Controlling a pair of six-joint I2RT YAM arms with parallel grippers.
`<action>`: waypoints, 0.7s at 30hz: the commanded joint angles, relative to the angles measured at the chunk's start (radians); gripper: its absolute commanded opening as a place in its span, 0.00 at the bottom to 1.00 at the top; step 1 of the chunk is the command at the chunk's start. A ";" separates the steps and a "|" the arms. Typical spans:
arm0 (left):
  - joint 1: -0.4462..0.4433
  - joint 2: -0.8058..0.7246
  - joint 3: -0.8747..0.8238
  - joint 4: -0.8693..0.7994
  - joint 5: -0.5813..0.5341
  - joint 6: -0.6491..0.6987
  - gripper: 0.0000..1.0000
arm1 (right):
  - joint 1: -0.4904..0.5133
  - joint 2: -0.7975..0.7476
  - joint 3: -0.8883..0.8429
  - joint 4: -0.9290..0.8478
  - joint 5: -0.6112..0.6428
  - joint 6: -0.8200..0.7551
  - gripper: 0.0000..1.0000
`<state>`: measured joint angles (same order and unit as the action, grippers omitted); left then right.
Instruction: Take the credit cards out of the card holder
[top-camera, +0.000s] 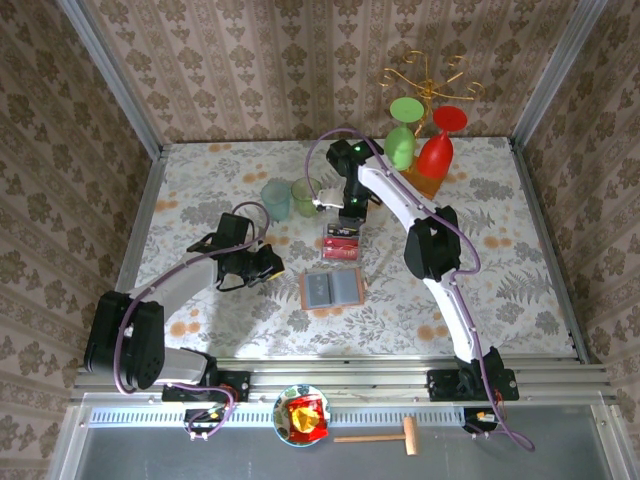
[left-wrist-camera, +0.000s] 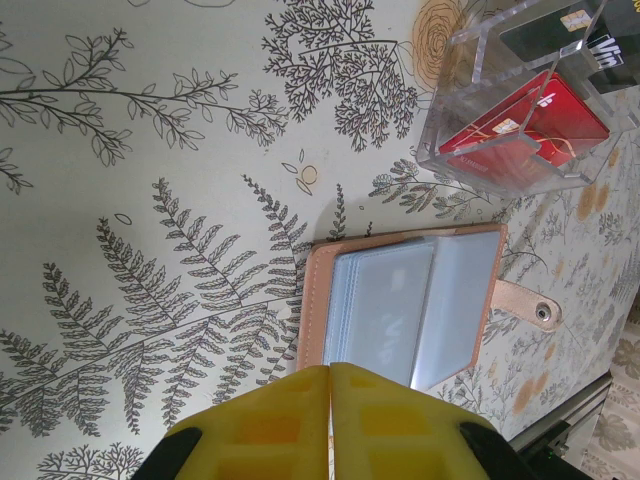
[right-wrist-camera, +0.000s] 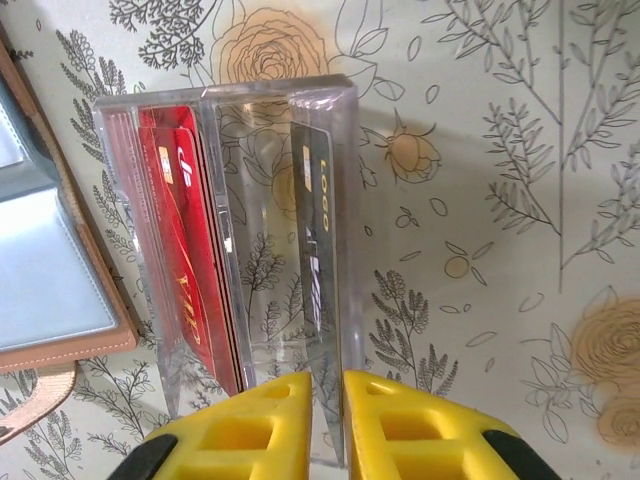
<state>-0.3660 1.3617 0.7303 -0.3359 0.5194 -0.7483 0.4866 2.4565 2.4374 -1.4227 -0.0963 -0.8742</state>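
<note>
A: Card holder (right-wrist-camera: 45, 260)?
B: Cut by the left edge, right wrist view.
A: Dark card (right-wrist-camera: 313, 220)?
B: Edge-on, lower end lost between the right gripper (right-wrist-camera: 327, 385) fingers. Pinched or free, can't tell.
A: Clear stand (left-wrist-camera: 462, 60)?
B: Clipped top-right, left wrist view.

You've got a grey-green cup (top-camera: 276, 198) just beside a greener cup (top-camera: 304, 196). To their right are a green goblet (top-camera: 402, 142) and a red goblet (top-camera: 438, 152), bowls down, under a gold rack (top-camera: 430, 82). Below the near rail lie a snack packet (top-camera: 306, 416) and 1 wooden mallet (top-camera: 386, 436).
</note>
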 joint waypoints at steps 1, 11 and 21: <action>-0.008 -0.001 0.012 0.011 0.010 -0.011 0.09 | -0.007 -0.084 -0.005 -0.017 0.012 0.036 0.17; -0.048 0.029 0.000 0.063 0.027 -0.020 0.09 | 0.002 -0.215 -0.214 0.127 0.021 0.270 0.18; -0.122 0.064 -0.024 0.147 0.021 -0.053 0.09 | 0.071 -0.495 -0.711 0.509 -0.027 0.724 0.17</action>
<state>-0.4625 1.4101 0.7254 -0.2253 0.5304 -0.7788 0.5308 2.0403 1.7931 -1.0573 -0.0906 -0.3580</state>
